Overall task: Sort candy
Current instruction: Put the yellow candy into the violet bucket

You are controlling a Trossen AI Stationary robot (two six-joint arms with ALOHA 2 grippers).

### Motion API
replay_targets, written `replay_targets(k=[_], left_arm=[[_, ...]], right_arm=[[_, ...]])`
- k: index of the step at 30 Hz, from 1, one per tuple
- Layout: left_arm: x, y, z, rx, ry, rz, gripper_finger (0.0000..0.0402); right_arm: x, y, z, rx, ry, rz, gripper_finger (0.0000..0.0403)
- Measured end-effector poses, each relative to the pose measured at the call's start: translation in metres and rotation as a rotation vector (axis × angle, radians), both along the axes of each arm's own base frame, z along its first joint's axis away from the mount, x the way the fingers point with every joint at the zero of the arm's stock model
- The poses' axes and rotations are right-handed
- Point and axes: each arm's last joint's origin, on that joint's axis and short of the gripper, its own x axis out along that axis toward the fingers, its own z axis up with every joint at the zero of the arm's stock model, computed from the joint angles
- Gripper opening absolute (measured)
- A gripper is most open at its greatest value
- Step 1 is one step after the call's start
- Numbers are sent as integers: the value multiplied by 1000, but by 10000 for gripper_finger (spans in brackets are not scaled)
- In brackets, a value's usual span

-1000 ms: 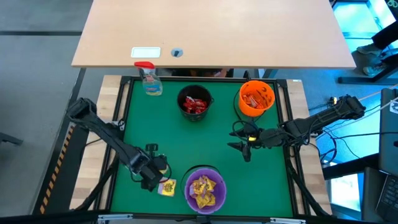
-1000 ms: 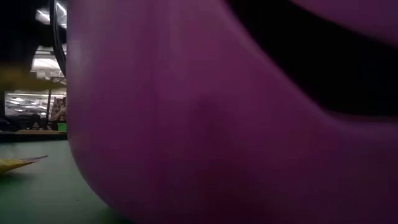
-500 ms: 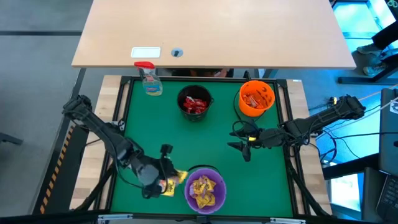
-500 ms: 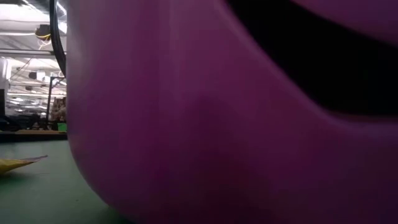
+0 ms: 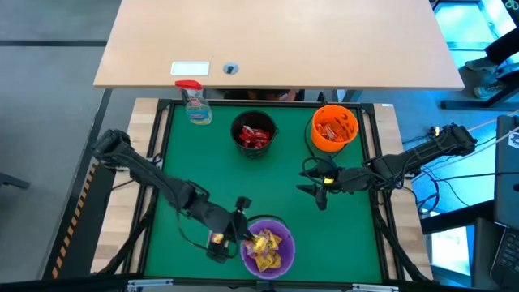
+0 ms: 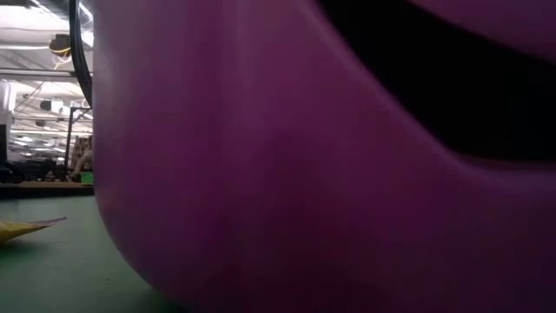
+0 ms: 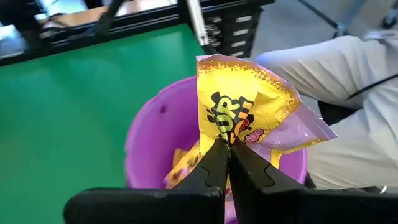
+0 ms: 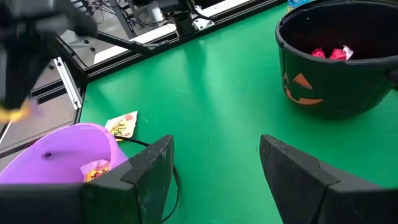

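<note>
Having swung from lower left toward bottom centre, left pincer [image 7: 225, 154] now clamped tight on a yellow candy [image 7: 239, 106], poised over the purple bowl [image 5: 285, 225]; drop seems next. Right pincer [image 5: 312, 188] idle at centre right, spread wide, empty.

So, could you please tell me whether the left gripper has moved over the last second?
Yes. The left gripper, shut on a yellow candy, has moved right across the green mat to the purple bowl.
</note>
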Motion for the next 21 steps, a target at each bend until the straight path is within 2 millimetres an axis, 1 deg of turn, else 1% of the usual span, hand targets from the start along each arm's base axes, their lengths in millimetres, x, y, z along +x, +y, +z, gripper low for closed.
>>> replay_targets(k=[4,8,15,21], left_arm=[[21,-4,-16,-30,-32,-69,1],[34,-1,-28,-61,-28,-92,1],[42,-3,-41,-68,-14,-91,1],[44,-2,-38,-84,-40,-91,1]], right_arm=[[0,0,0,-3,-1,-7,237],[0,0,0,-2,-1,-7,237],[0,0,0,-4,-1,-6,237],[0,0,0,-25,-1,0,237]])
